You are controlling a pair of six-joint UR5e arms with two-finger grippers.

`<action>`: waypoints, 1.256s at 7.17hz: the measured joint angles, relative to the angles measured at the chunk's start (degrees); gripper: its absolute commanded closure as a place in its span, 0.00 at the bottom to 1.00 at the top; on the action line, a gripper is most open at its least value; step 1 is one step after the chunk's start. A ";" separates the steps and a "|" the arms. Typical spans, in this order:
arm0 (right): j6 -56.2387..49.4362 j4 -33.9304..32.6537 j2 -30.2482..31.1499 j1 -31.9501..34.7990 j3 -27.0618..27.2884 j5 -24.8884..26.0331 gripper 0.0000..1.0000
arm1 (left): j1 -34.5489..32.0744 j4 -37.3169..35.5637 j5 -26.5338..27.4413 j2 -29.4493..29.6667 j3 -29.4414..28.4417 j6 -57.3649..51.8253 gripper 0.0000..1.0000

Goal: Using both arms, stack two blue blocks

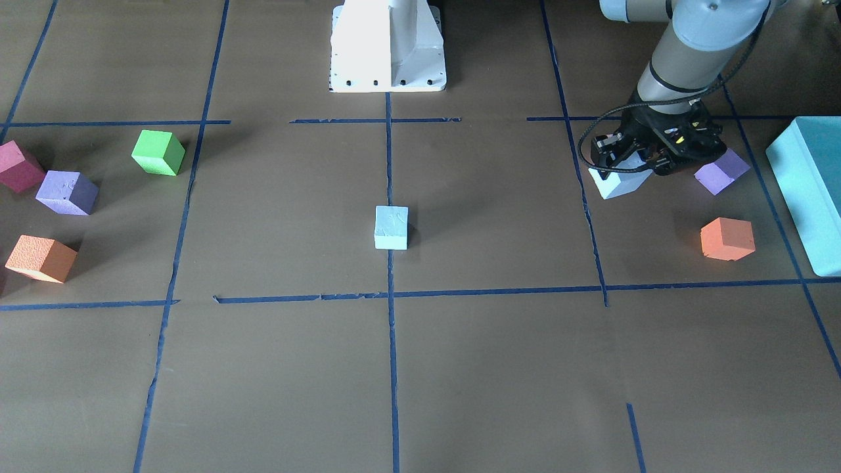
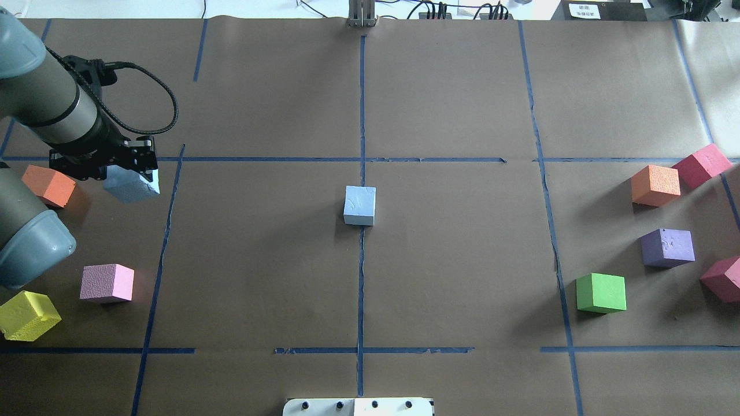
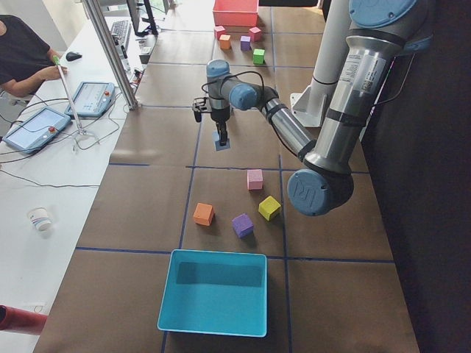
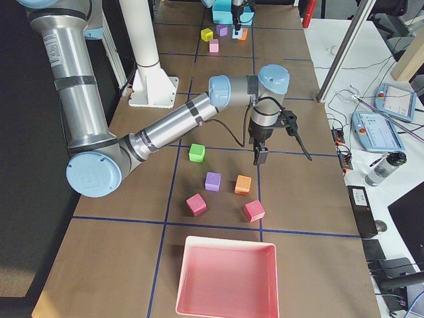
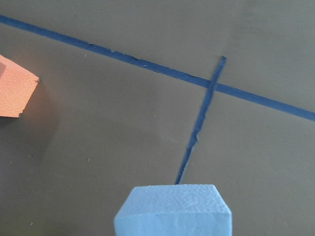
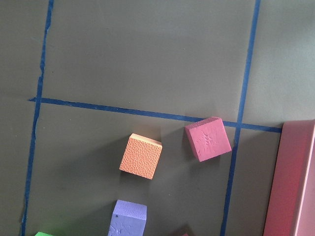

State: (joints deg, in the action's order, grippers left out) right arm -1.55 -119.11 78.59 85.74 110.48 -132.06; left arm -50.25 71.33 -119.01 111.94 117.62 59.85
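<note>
One pale blue block [image 1: 391, 227] sits at the table's centre on the blue tape line, also in the overhead view [image 2: 359, 205]. My left gripper [image 1: 621, 167] [image 2: 128, 164] is shut on the second blue block [image 1: 617, 184] [image 2: 133, 186] and holds it tilted well above the table. That block fills the bottom of the left wrist view [image 5: 174, 209]. My right gripper [image 4: 260, 156] shows only in the exterior right view, hanging over the coloured cubes. I cannot tell whether it is open or shut.
An orange cube [image 2: 49, 185], a purple cube [image 1: 721, 172], a pink cube [image 2: 107, 283] and a yellow cube [image 2: 29, 315] lie near the left gripper, beside a turquoise box [image 1: 811, 190]. Green [image 2: 601, 293], purple [image 2: 668, 247], orange [image 2: 656, 185] and red [image 2: 702, 164] cubes and a pink tray [image 4: 225, 278] are on the right.
</note>
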 measured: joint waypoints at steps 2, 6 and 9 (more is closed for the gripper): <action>-0.27 3.91 5.06 2.83 0.21 -1.07 0.00 | 4.28 -2.52 3.24 8.94 -3.08 -0.55 1.00; 0.03 16.40 13.23 5.07 -3.38 -6.61 0.00 | 12.24 -2.23 7.32 29.44 -21.94 0.07 1.00; 0.16 16.80 13.42 5.22 -4.19 -7.23 0.00 | 16.39 6.11 9.63 35.76 -33.81 1.32 1.00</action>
State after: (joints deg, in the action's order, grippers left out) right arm -1.40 -102.32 92.01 90.96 106.28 -139.28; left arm -33.86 77.44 -109.38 147.71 83.81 61.17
